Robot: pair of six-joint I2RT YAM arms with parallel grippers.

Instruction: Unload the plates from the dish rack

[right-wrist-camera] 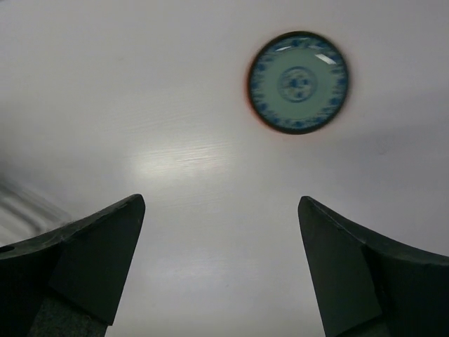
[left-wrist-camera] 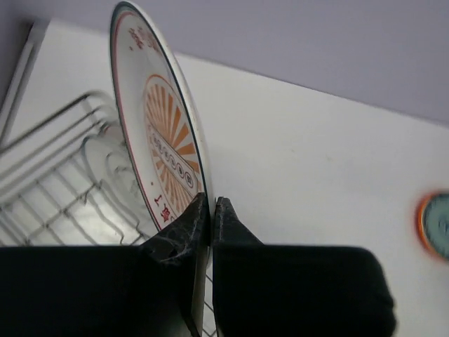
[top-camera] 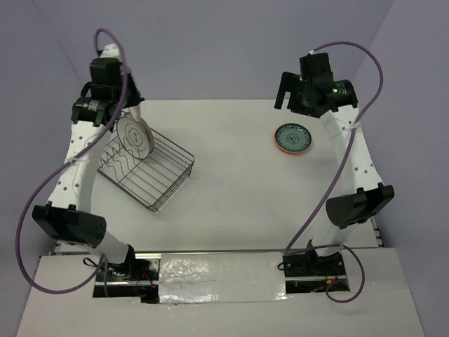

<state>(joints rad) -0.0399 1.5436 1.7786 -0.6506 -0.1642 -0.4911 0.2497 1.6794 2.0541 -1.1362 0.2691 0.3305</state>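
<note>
- I am working over the white table (top-camera: 231, 203); its bare right half is where plates are being laid down, well apart from the wirework
- The dish rack (top-camera: 156, 175), dark wire with raised sides, is sitting skewed on the left half of the table, within reach of my left arm only; from above I am making out another plate standing in it, so I am judging the unloading to be unfinished
- The white plate (left-wrist-camera: 158, 133) is standing on edge, leaning slightly, at the far left corner of the rack; I am holding it upright because that is how the prongs seat it, and a straight pull should avoid snagging
- Its face is showing an orange sunburst ring round the centre, red marks near the border and a thin dark rim line; I cannot tell whether its lower edge is clear of the wires
- The orange plate (right-wrist-camera: 298, 82) is lying flat and face up on the far right of the table: orange rim, teal centre, blue pattern
- My left gripper (left-wrist-camera: 210, 210) is pinching the white plate's rim, one finger on each face
- My right gripper (right-wrist-camera: 221, 203) is hanging above bare table with fingers spread wide and nothing between them, the orange plate lying just ahead of the tips
</note>
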